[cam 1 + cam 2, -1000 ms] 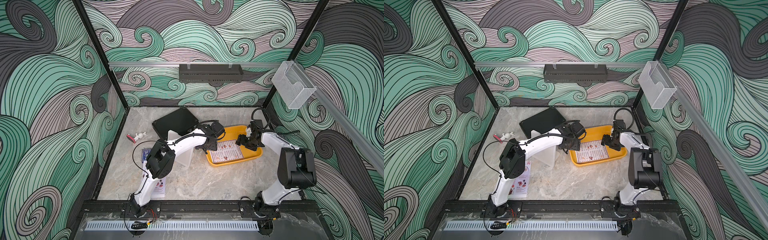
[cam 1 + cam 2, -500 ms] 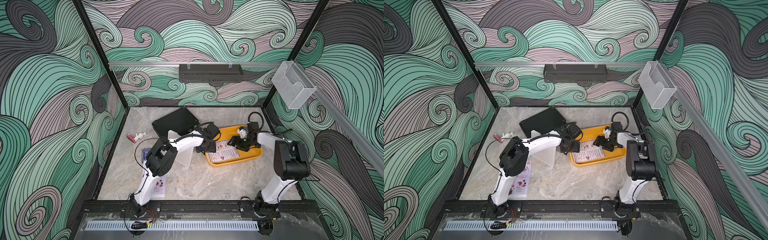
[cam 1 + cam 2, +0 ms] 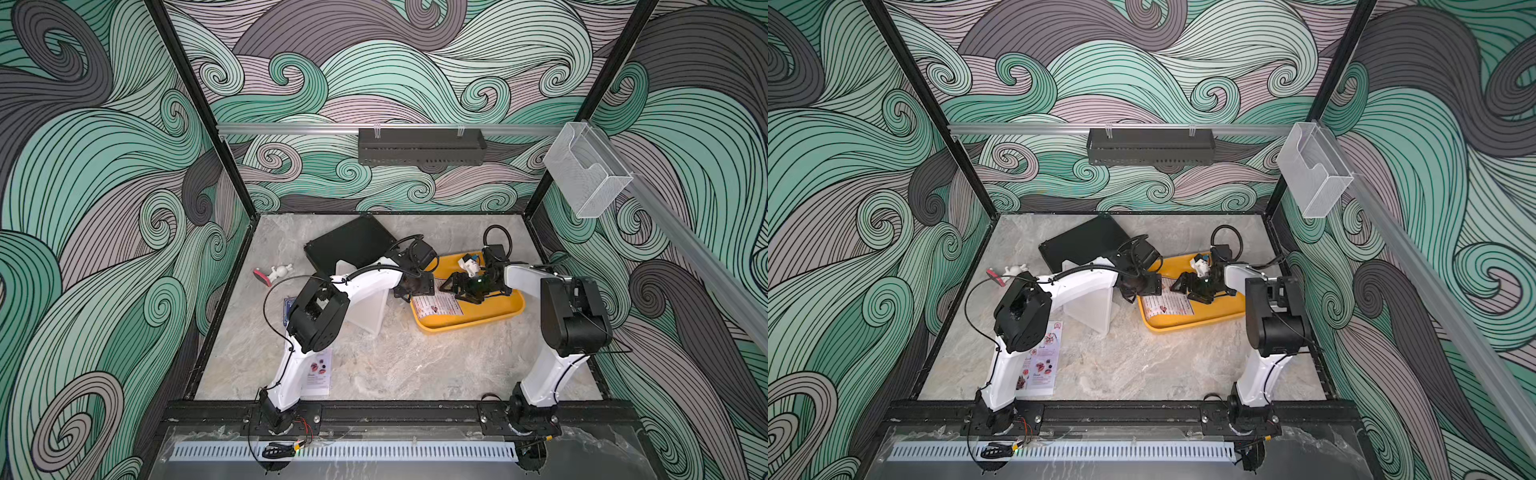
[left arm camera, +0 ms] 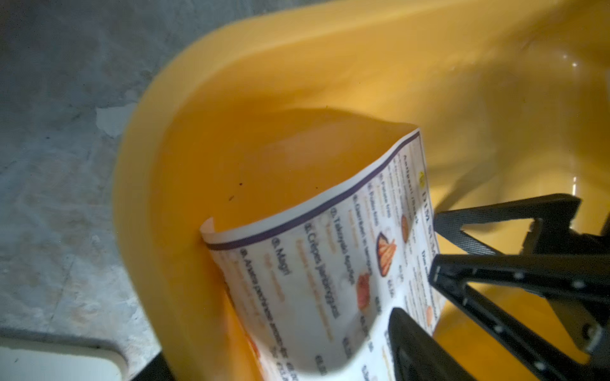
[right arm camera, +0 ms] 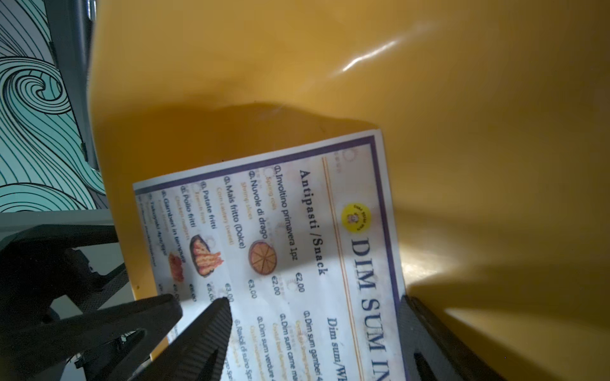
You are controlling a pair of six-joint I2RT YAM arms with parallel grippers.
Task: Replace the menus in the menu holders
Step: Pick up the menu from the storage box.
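Note:
The white "Dim Sum Inn" menu (image 3: pixel 436 305) (image 3: pixel 1167 305) lies in a yellow tray (image 3: pixel 469 322) (image 3: pixel 1200 318). Its left end curls up against the tray wall (image 4: pixel 297 264). My left gripper (image 3: pixel 409 291) (image 4: pixel 280 369) is open at the tray's left end, one finger (image 4: pixel 416 346) on the sheet. My right gripper (image 3: pixel 453 286) (image 5: pixel 313 330) is open low over the menu's title (image 5: pixel 373 297), fingers on either side of it. The translucent white menu holder (image 3: pixel 368 309) (image 3: pixel 1096 307) lies under my left arm. The pinkish "Special Menu" sheet (image 3: pixel 318 374) (image 3: pixel 1042 365) lies flat by the left arm's base.
A black briefcase (image 3: pixel 349 245) lies behind the holder. A small white figure with a red piece (image 3: pixel 276 272) sits near the left wall. The small white object (image 3: pixel 467 264) over the tray is part of my right gripper. A clear box (image 3: pixel 586 170) and a black rack (image 3: pixel 419 145) hang on the walls.
My right gripper has moved left across the tray to sit over the menu. My left gripper has barely moved at the tray's left end.

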